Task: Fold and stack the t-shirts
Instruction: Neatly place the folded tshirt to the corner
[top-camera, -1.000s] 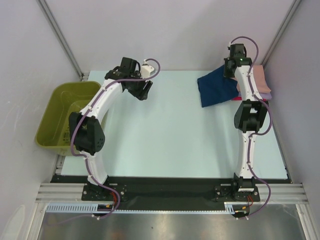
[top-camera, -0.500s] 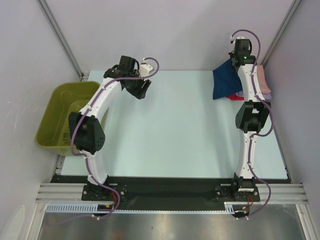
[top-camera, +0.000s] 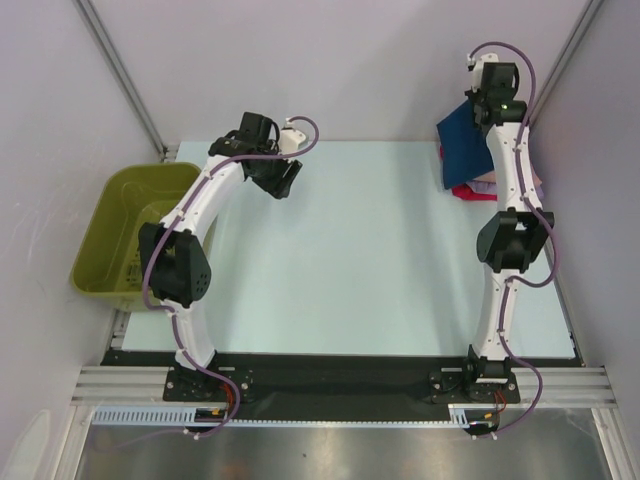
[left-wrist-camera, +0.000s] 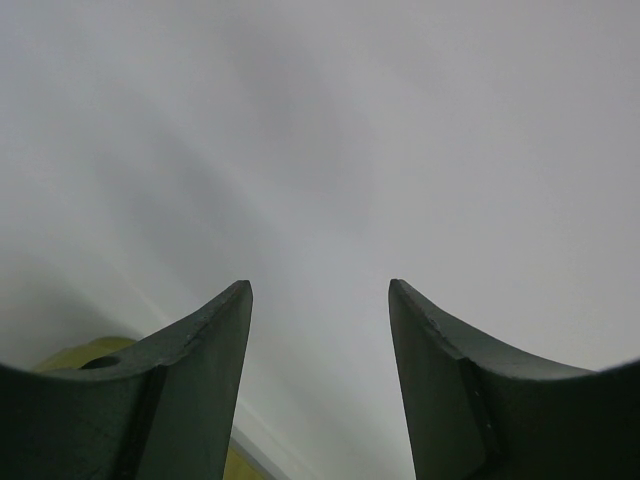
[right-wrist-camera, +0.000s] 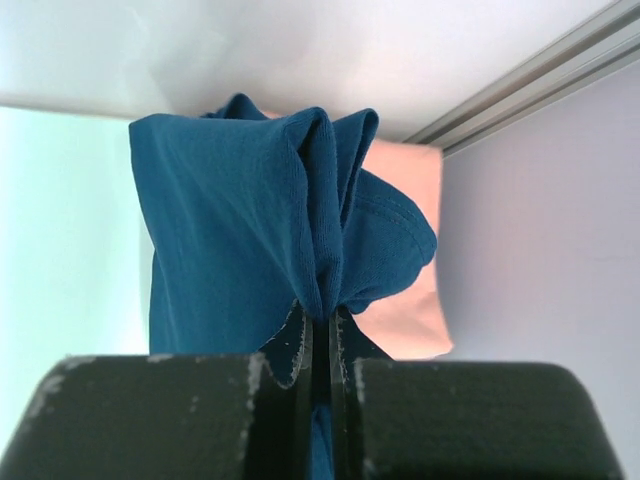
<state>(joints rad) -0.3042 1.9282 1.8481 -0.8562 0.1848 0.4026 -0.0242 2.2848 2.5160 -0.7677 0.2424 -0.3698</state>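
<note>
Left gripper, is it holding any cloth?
No, the left gripper is empty: its jaws stand apart with nothing between them.

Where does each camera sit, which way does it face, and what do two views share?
Top external: above and behind the arm bases, looking down on the table; both arms show.
Left wrist: on the left arm, facing the bare wall; its spread fingers show, with a sliver of olive-green basket.
Right wrist: on the right arm, facing the back corner; its fingers pinch the navy t-shirt before a peach t-shirt.
Shared: top and right wrist both show the navy t-shirt; top and left wrist the basket.
</note>
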